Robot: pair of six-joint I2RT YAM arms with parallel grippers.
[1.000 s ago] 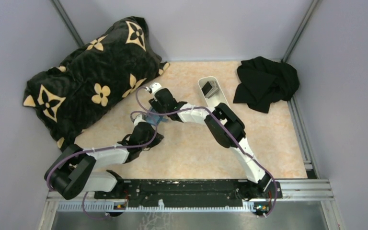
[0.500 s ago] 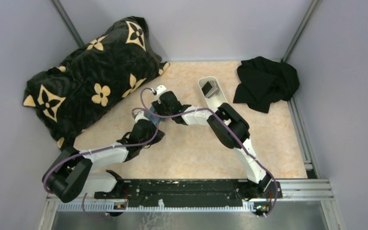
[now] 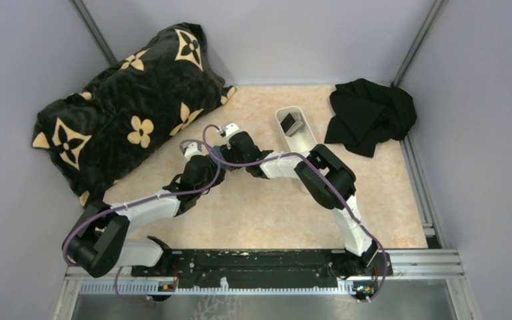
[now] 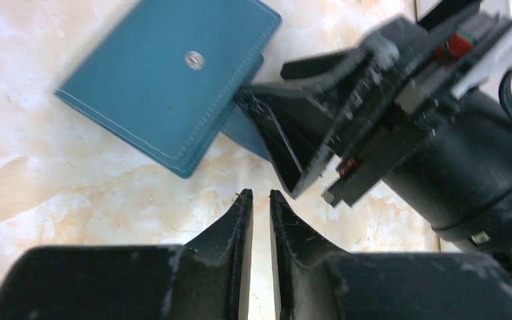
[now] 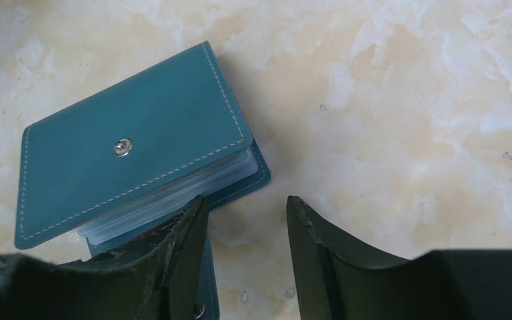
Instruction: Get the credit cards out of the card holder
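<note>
Card holder (image 5: 133, 147): flat on your table (image 5: 407, 100), top flap slightly lifted.
Right gripper (image 5: 247, 203): jaws wide, empty; one finger at the holder's lower edge.
Left gripper (image 4: 260, 195): jaws a narrow slit, empty, just beside the holder.
Credit cards (image 3: 293, 124): in your white tray (image 3: 305, 141).

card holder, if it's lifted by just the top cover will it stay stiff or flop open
Likely flops open: the card holder lies with its top cover raised off a stack of clear sleeves, and its snap looks unfastened. The stitched cover looks smooth, so it may slide on the table when pushed. Thin and flat, it probably feels light.
</note>
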